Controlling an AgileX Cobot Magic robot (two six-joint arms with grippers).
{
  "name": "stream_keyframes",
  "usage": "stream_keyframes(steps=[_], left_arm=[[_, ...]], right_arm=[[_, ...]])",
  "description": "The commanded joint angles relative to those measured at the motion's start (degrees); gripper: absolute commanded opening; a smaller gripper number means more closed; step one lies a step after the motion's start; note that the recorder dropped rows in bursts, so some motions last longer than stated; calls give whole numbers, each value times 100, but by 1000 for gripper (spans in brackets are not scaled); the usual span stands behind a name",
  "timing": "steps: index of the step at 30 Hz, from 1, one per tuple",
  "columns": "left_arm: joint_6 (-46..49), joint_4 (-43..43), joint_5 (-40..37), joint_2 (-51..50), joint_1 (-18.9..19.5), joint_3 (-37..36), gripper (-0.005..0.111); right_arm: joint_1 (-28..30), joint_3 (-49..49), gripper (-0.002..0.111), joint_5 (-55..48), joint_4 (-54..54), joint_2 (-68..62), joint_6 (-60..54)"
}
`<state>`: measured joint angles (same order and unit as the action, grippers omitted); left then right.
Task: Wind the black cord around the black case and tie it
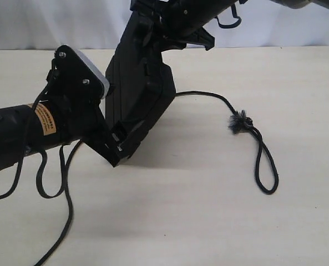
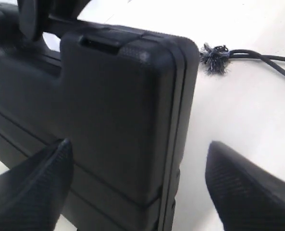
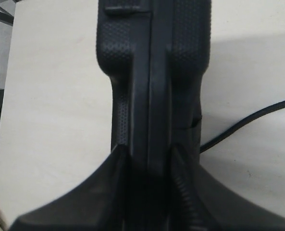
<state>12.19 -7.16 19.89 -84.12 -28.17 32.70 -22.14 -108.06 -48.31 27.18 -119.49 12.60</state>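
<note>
The black case (image 1: 137,94) stands tilted up on one edge on the table. My right gripper (image 1: 160,34) holds its top edge, and in the right wrist view the gripper (image 3: 149,161) is shut on the case's rim (image 3: 152,72). My left gripper (image 1: 117,148) sits at the case's lower corner. It is open (image 2: 137,180), its fingers (image 2: 34,187) straddling the case (image 2: 99,110), one apart from it. The black cord (image 1: 208,95) runs out from behind the case to a frayed knot (image 1: 240,122) and a loop (image 1: 267,169). The knot (image 2: 214,54) and the cord (image 3: 250,120) show in the wrist views.
The left arm's glossy cables (image 1: 56,185) hang by the arm, and the black cord's other end trails over the table at the front left. The beige table (image 1: 208,221) ends at a far edge below a white backdrop (image 1: 53,22).
</note>
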Motion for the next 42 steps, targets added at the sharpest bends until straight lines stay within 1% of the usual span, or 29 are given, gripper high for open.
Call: stream_keyframes(steps=[1,4,6,8,13,17,23,24,25,26,28,30,32,33,35,37,40,42], left_arm=[[-128,46,-11,45,47,5,73],[-128,46,-84,70,32,13,73],[-10,46,-222,134,-74,49,73],[207,46,-877,242,-263,272,73],[149,75,-2343,346,-748,938,73],[136,75,-2425,346,-786,948,73],[126,36,-2626,346,-739,963,73],[-52,50,-2886,346,-657,1069,73],[-436,50,-3150,346,-592,1194,73],[-1009,38,-3552,346,-512,1359,73],[-1869,-317,-4589,346,-412,1858,73],[-2552,-1087,-5597,346,-415,2251,73],[-3257,-1825,-6104,346,-415,2365,73],[-3720,-2279,-6226,346,-415,2348,73],[-4478,-2978,-6205,346,-415,2191,72],[-5043,-3516,-5657,361,-415,1934,72],[-5632,-4135,-4193,490,-415,1331,72],[-6336,-4779,-3042,676,-415,867,72]], right_arm=[[1,-51,4,136,408,162,-18],[1,-51,4,121,408,162,-41],[1,-51,4,121,408,162,-75],[1,-51,4,146,408,162,-134],[1,-51,4,171,408,162,-157],[1,-51,4,171,408,162,-228],[1,-51,4,135,408,162,-255],[1,-51,4,135,408,162,-255],[1,-51,4,136,408,162,-269],[1,-51,4,136,408,162,-269],[1,-51,4,107,408,162,-271],[1,-51,4,72,408,162,-271],[1,-51,4,72,408,162,-299],[1,-51,4,72,408,162,-320],[1,-51,4,53,408,162,-363],[1,-51,4,4,408,162,-431],[1,-51,4,-23,408,162,-584],[1,-51,4,-62,408,162,-639]])
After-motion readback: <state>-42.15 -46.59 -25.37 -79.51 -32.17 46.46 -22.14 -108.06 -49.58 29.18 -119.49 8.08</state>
